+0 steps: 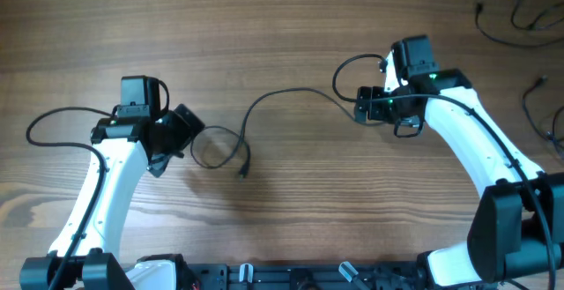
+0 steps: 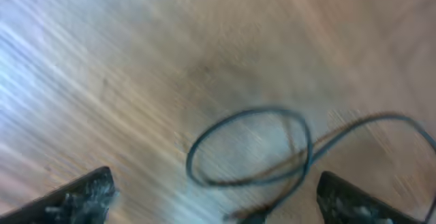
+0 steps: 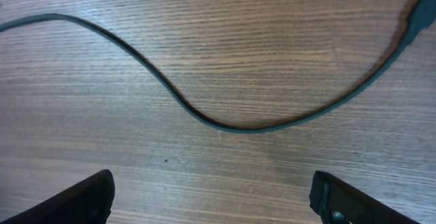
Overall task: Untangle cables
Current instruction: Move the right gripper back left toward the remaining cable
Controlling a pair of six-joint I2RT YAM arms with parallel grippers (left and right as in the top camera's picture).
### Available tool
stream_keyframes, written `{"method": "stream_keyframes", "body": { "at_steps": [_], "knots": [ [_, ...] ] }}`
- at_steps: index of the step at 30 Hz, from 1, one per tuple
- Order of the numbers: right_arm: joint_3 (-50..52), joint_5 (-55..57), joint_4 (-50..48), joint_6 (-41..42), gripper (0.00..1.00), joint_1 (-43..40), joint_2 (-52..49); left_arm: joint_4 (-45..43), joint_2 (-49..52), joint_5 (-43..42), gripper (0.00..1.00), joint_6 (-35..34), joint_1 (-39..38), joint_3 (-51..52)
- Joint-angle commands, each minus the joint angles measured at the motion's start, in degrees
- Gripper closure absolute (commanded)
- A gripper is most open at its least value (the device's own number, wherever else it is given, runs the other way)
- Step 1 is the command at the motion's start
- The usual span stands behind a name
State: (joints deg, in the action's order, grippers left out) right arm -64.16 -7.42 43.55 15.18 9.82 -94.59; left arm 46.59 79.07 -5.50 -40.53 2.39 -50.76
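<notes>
One thin black cable [image 1: 284, 93] lies loose on the wooden table. It coils into a small loop [image 1: 216, 146] with a plug end [image 1: 244, 172], then arches right toward my right gripper [image 1: 363, 105]. My left gripper [image 1: 176, 142] sits just left of the loop, open, with nothing between its jaws. The left wrist view is blurred; it shows the loop [image 2: 248, 146] lying ahead of the gripper [image 2: 214, 183]. In the right wrist view the cable [image 3: 238, 127] curves across the table ahead of the open, empty right gripper [image 3: 211, 183], with a plug [image 3: 421, 14] at the upper right.
More thin black cords [image 1: 518, 15] lie at the table's far right edge, with another one [image 1: 536, 105] below them. Thicker black wires [image 1: 53, 122] run along both white arms. The arm bases stand at the near edge of the table [image 1: 291, 228].
</notes>
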Motion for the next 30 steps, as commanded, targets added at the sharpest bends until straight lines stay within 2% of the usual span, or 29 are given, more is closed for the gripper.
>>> {"method": "stream_keyframes", "body": {
  "at_steps": [1, 5, 10, 13, 16, 17, 22, 25, 26, 29, 30],
  "knots": [
    [0.85, 0.96, -0.92, 3.48, 0.05, -0.13, 0.2, 2.25, 0.57, -2.25, 0.24, 2.03, 0.35, 0.37],
    [0.85, 0.96, -1.66, 3.45, 0.05, -0.13, 0.2, 0.48, 0.66, -1.97, 0.17, 2.36, 0.35, 4.35],
    [0.85, 0.96, -3.06, 3.26, 0.04, -0.15, 0.2, -6.4, 0.83, -2.19, 0.2, -0.26, 0.28, 12.04],
    [0.85, 0.96, -3.5, 3.23, 0.04, -0.13, 0.2, -10.71, 0.87, -2.75, 0.39, -0.92, 0.28, 15.02],
    [0.85, 0.96, -3.78, 3.23, 0.04, -0.13, 0.2, -14.32, 0.87, -3.02, 0.52, -3.41, -0.35, 17.05],
    [0.85, 0.98, -3.85, 3.26, 0.04, -0.15, 0.2, -16.87, 0.87, -3.04, 0.61, -3.74, -1.22, 17.99],
    [0.87, 0.96, -3.65, 7.96, 0.02, -0.15, 0.2, -22.6, 0.87, -2.82, 0.68, -7.06, -5.64, 19.5],
    [0.87, 0.96, -3.41, 9.9, 0.03, -0.15, 0.2, -23.71, 0.87, -1.29, 0.87, -10.14, -8.48, 19.69],
    [0.87, 0.96, -3.23, 10.71, 0.03, -0.15, 0.2, -23.69, 0.87, -0.72, 0.96, -11.32, -9.33, 19.69],
    [0.87, 1.79, -2.4, 11.78, 0.05, -0.22, 0.2, -23.67, 0.87, -0.48, 0.96, -15.52, -11.28, 19.69],
    [0.87, 3.45, -1.7, 14.08, 0.05, -0.39, 0.2, -23.32, 0.87, -0.9, 0.96, -18.97, -11.76, 19.69]
  ]
}}
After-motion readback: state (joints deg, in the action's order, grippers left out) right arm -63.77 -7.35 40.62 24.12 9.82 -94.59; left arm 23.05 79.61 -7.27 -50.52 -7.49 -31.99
